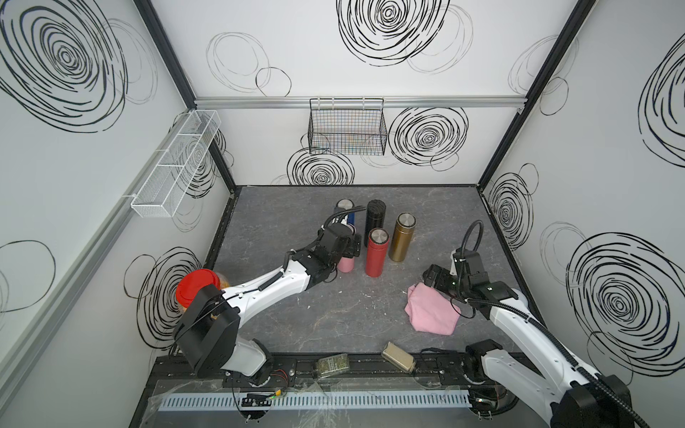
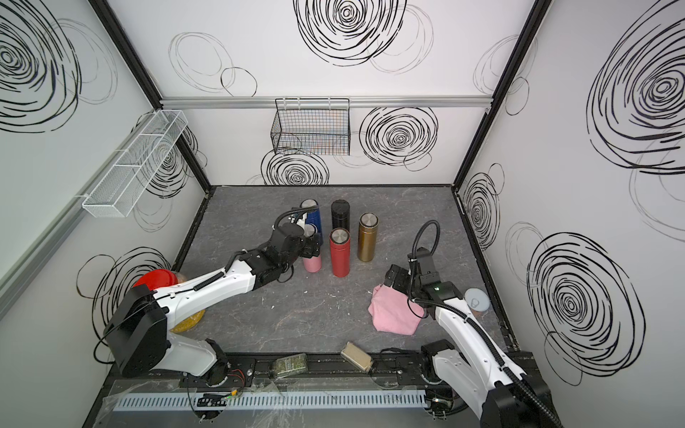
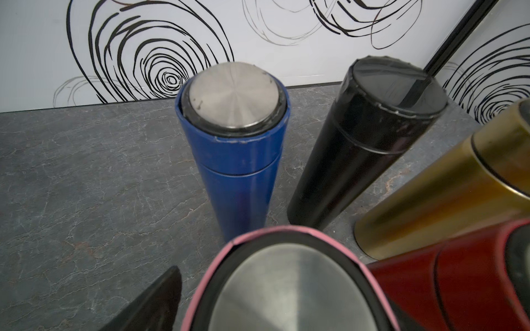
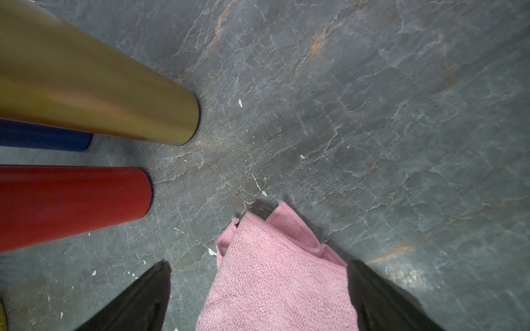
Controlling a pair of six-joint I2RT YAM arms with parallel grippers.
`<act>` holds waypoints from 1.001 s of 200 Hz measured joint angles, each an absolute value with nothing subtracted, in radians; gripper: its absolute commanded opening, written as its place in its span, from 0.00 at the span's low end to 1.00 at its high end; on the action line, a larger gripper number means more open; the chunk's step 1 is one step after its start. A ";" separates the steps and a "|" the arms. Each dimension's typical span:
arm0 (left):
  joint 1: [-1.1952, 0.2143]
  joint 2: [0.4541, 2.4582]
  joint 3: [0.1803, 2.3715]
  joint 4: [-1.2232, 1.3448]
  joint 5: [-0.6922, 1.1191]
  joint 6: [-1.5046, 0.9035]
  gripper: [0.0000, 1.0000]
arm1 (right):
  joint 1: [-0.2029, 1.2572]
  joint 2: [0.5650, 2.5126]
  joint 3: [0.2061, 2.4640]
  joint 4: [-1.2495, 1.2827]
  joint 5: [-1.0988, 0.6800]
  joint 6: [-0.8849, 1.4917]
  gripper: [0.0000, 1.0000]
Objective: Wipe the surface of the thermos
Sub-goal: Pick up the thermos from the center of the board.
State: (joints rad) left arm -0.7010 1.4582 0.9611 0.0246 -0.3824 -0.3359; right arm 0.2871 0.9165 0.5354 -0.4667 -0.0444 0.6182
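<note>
1. Five thermoses stand upright in a cluster near the middle of the table [image 1: 296,315], toward the back: blue thermos [image 3: 241,183], black thermos [image 1: 374,222], gold thermos [image 1: 400,241], red thermos [image 1: 375,255], pink thermos [image 1: 346,265].
2. The pink thermos is the front-left one of the cluster. It stands just beside the red thermos, with the blue thermos behind it.
3. The left gripper [image 1: 352,246] is at the top of the pink thermos. In the left wrist view the thermos's steel cap fills the lower middle. One black finger [image 3: 155,301] shows just beside its pink rim; the other finger is hidden.
4. Left jaws stand to either side of the pink thermos's top. They do not press on it yet.
5. A pink cloth [image 1: 430,311] lies crumpled on the table at front right, well apart from the thermoses.
6. The right gripper [image 1: 432,277] hangs over the cloth's back edge, jaws spread wide and gripping nothing. In the right wrist view the cloth lies between the two fingers [image 4: 137,301].
7. At the front edge lie two small jars, both on their sides.
</note>
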 measured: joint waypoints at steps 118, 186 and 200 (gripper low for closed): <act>-0.702 1.504 0.961 0.038 -0.383 -0.336 0.63 | 0.318 0.916 0.529 -0.469 -0.044 0.640 0.97; -0.696 1.477 0.934 0.047 -0.386 -0.330 0.00 | 0.556 1.014 0.523 -0.545 0.014 0.705 1.00; -0.694 1.444 0.904 0.047 -0.388 -0.331 0.00 | 0.608 1.058 0.524 -0.571 0.036 0.731 1.00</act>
